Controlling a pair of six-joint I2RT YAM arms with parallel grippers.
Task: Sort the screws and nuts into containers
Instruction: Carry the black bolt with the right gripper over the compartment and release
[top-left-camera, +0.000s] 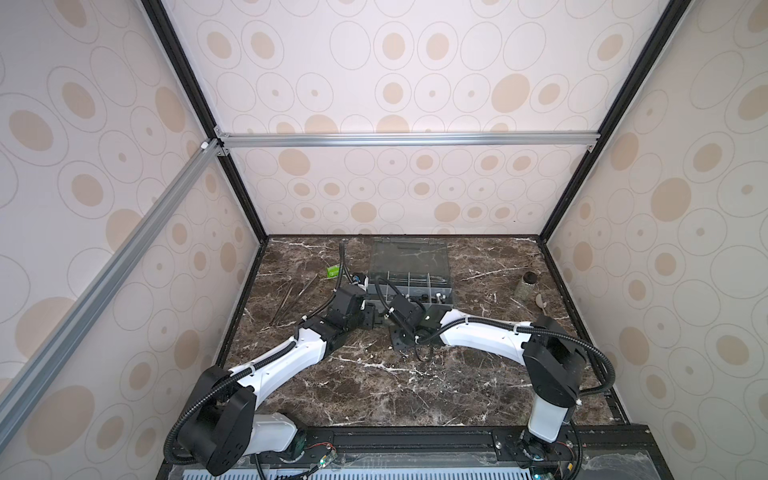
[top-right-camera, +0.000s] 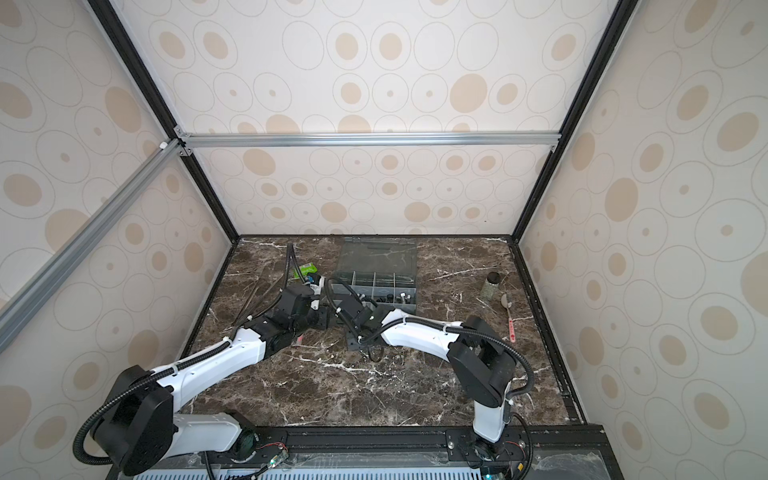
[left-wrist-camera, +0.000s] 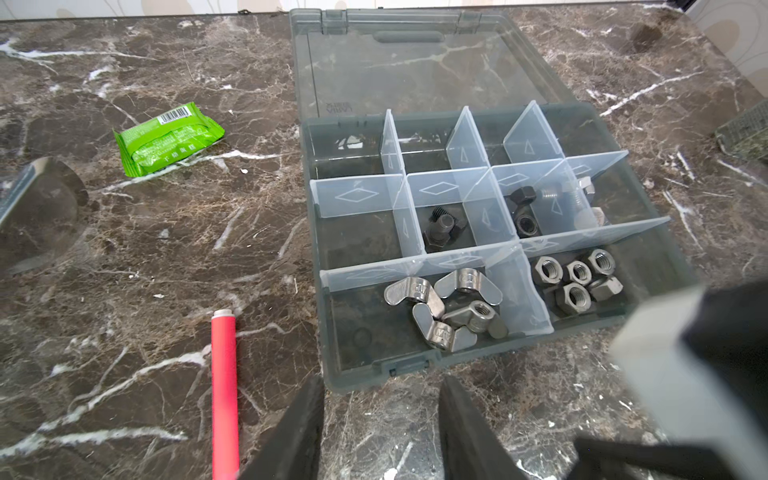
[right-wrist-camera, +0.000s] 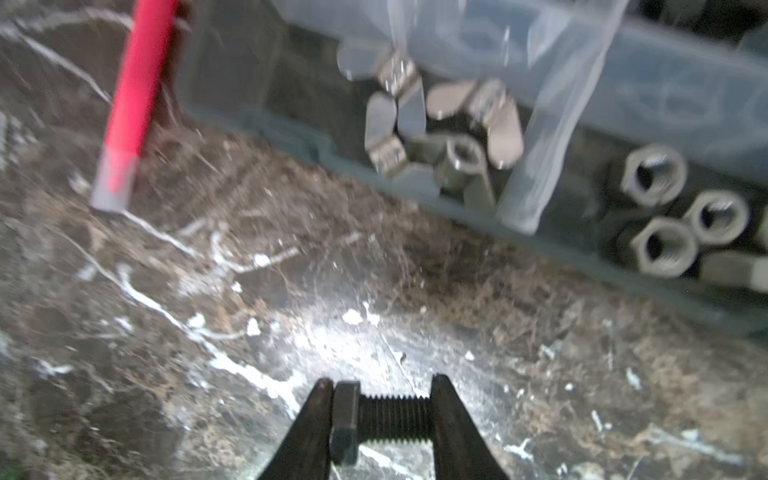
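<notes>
The grey organiser box (left-wrist-camera: 409, 368) lies open, its containers split by clear dividers. Silver wing nuts (left-wrist-camera: 444, 305) fill one front compartment and silver hex nuts (left-wrist-camera: 577, 278) the one beside it. Behind them lie black screws (left-wrist-camera: 442, 228), black nuts (left-wrist-camera: 524, 208) and silver screws (left-wrist-camera: 575, 193). My left gripper (left-wrist-camera: 380, 388) is open and empty, low over the marble just in front of the box. My right gripper (right-wrist-camera: 382, 411) is shut on a black screw (right-wrist-camera: 390, 415), gripped end to end between head and shaft tip, above the marble in front of the box wall (right-wrist-camera: 291, 137).
The box lid (left-wrist-camera: 415, 62) lies flat behind the box. A red pen (left-wrist-camera: 224, 395) and a green packet (left-wrist-camera: 166, 139) lie left of the box. Tweezers (top-left-camera: 291, 299) rest further left. A black-capped jar (top-left-camera: 527, 284) and a spoon (top-right-camera: 509, 313) sit at the right.
</notes>
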